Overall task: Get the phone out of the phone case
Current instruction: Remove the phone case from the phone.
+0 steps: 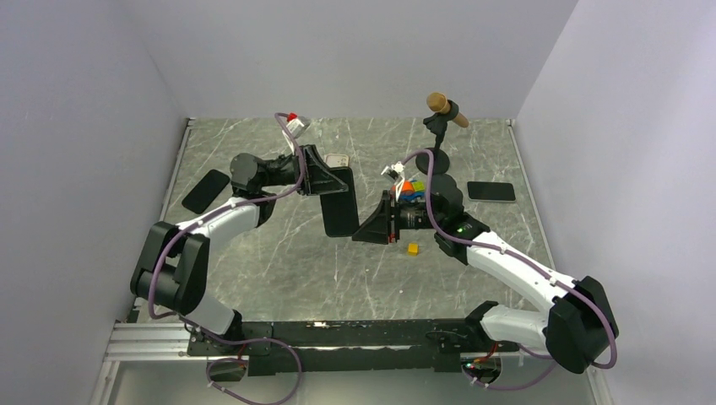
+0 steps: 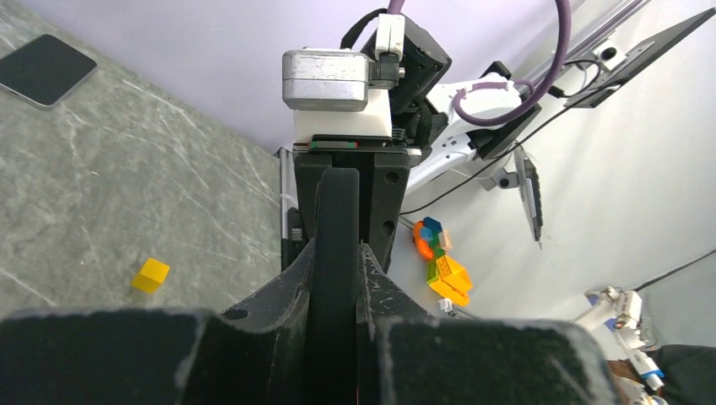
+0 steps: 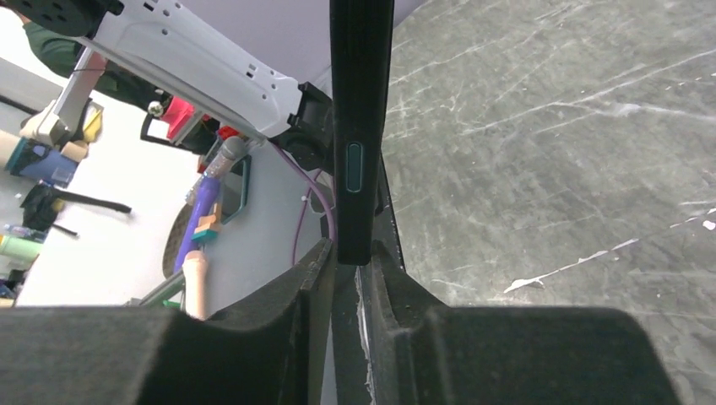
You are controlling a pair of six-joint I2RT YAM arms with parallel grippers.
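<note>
**A:** What is the left gripper (image 2: pixel 336 268) doing?

**B:** Its two grainy black fingers (image 2: pixel 274 302) are pressed tight on the thin edge of the phone (image 2: pixel 336 211), which runs straight up between them.

**A:** And the right gripper (image 3: pixel 353 268)?

**B:** It is closing on the opposite end, with its pads on either side of the slab.

**A:** So where is the phone?

**B:** Off the table (image 1: pixel 338 278), between the two grippers near the middle. The top view shows it as a flat black rectangle with rounded corners.

**A:** Does either wrist view show more?

**B:** The right wrist shows a smooth matte edge with a pill-shaped button (image 3: pixel 355 167), which neither other view shows. The left wrist sees only a plain dark rim.

**A:** What lies around them?

**B:** Grey stone veined with white. A small yellow cube (image 1: pixel 412 248) lies just beside the right gripper and also shows in the left wrist view. The top view shows a second dark slab (image 1: pixel 205 191) lying flat at far left and a pale-rimmed one (image 1: pixel 490 191) at far right.
</note>
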